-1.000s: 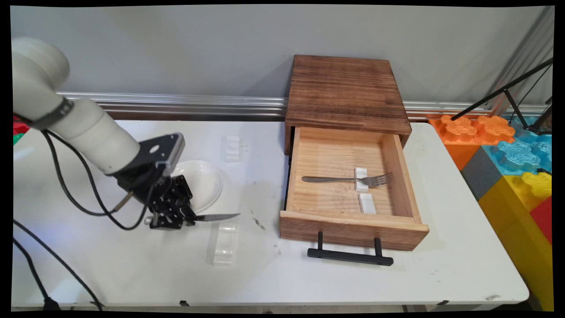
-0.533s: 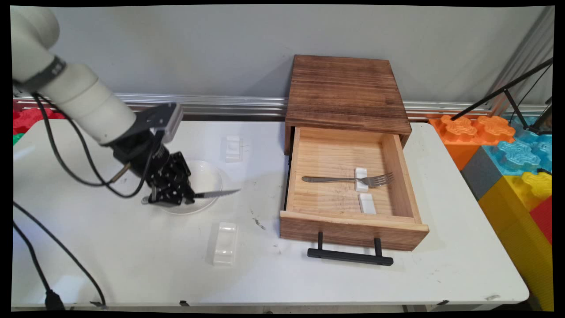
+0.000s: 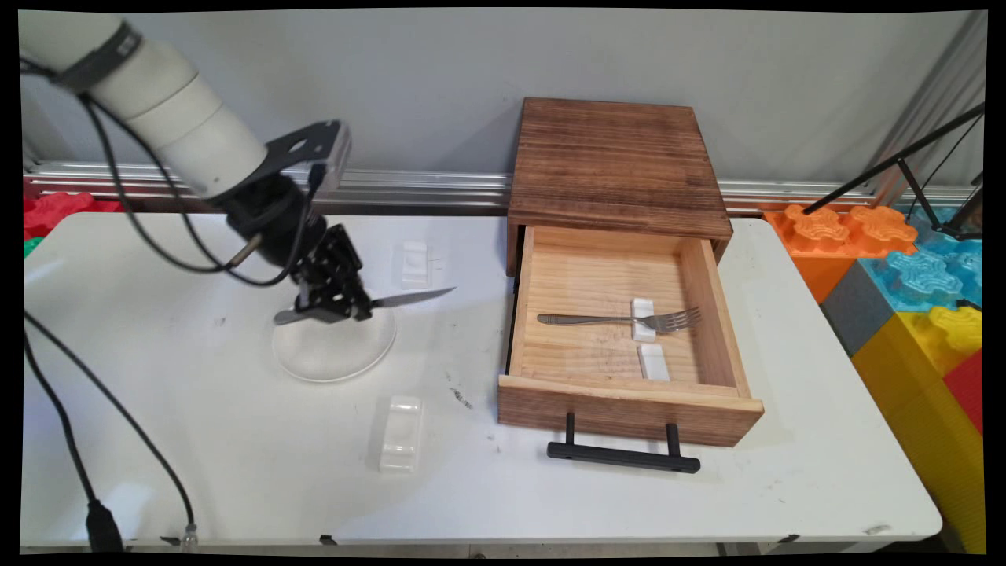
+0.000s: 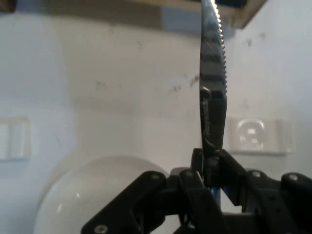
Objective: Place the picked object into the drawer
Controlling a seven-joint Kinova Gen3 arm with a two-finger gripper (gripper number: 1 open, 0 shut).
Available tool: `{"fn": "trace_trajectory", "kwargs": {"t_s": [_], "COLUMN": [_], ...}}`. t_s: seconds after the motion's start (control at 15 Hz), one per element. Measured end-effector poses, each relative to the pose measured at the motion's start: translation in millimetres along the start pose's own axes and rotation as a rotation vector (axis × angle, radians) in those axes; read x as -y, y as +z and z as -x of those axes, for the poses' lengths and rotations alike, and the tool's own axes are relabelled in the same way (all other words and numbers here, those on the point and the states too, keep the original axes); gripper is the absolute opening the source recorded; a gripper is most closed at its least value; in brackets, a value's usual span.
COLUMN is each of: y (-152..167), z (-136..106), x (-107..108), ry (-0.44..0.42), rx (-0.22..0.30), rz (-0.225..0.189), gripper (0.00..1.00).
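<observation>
I see the jaws (image 3: 336,308) clamped on a knife (image 3: 401,299), near the place where its handle meets the blade. The serrated blade points to the right, toward the drawer (image 3: 621,334), and the handle end comes out on the left side of the jaws. In the hand view the knife (image 4: 213,92) rises straight up from between the fingers (image 4: 197,165), with its teeth on the right edge. The knife is in the air, above the back rim of a white plate (image 3: 330,355) which lies on the white surface (image 3: 236,456). Just behind, a small white rest (image 3: 414,264) lies on the surface, and a clear plastic block (image 3: 401,433) lies in front of the plate. Well apart to the right, the wooden drawer stands open from its dark wooden box (image 3: 617,161). Inside it a fork (image 3: 621,319) lies across one white rest (image 3: 643,313), and a second white rest (image 3: 653,362) lies just in front of it.
</observation>
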Motion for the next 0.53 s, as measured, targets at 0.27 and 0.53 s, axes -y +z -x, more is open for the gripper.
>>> {"fn": "trace_trajectory", "kwargs": {"t_s": [0.27,0.53], "y": [-2.8,1.9], "z": [-34.5,-63.0], "x": [8.6,12.6], "ry": [0.008,0.015], "rx": [-0.018,-0.030], "rz": [0.012,0.026], "gripper": [0.00,0.00]}}
